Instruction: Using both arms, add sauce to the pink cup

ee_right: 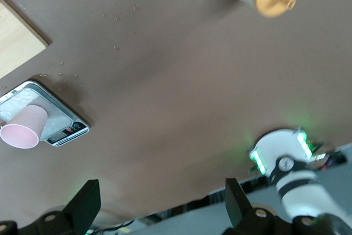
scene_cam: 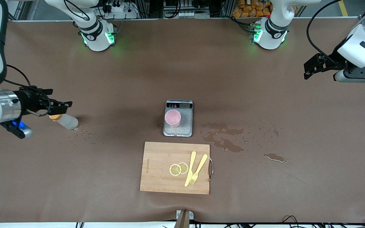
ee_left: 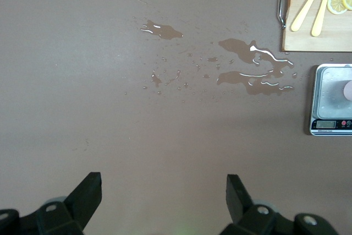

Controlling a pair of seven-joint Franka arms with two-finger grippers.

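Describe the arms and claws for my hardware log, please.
Both arms are white and jointed, with black bands and green lights at the bases. Loose black cables run to black two-finger claws: right claw, left claw. The right wrist carries a silver cuff.

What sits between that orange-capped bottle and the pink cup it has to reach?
Nothing visible: only bare brown table with a few droplets lies between the sauce bottle and the pink cup on the grey scale. The open right gripper hangs well above the bottle.
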